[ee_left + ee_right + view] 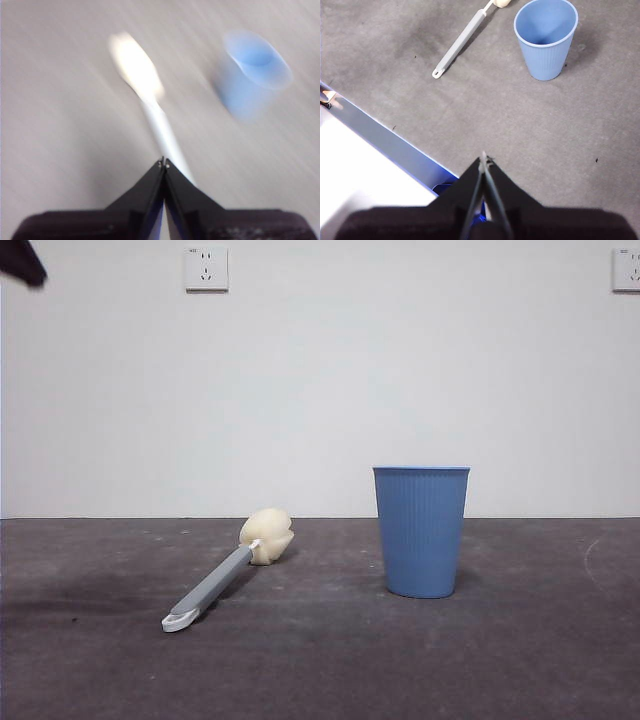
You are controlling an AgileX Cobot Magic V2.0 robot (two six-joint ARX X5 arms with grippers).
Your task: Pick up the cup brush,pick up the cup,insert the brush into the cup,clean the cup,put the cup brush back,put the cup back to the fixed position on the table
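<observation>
wall: white, seen behind the table's far edge | wall socket [206, 269]: mounted high | second wall socket [627, 270]: partly cropped

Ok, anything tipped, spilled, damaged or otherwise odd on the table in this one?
Nothing stands out. The cup stands upright and looks empty from above. The cup brush lies flat on the table beside it, apart from it, intact. Both tools, left and right, are shut and hold nothing. The left wrist view is motion-blurred.
</observation>
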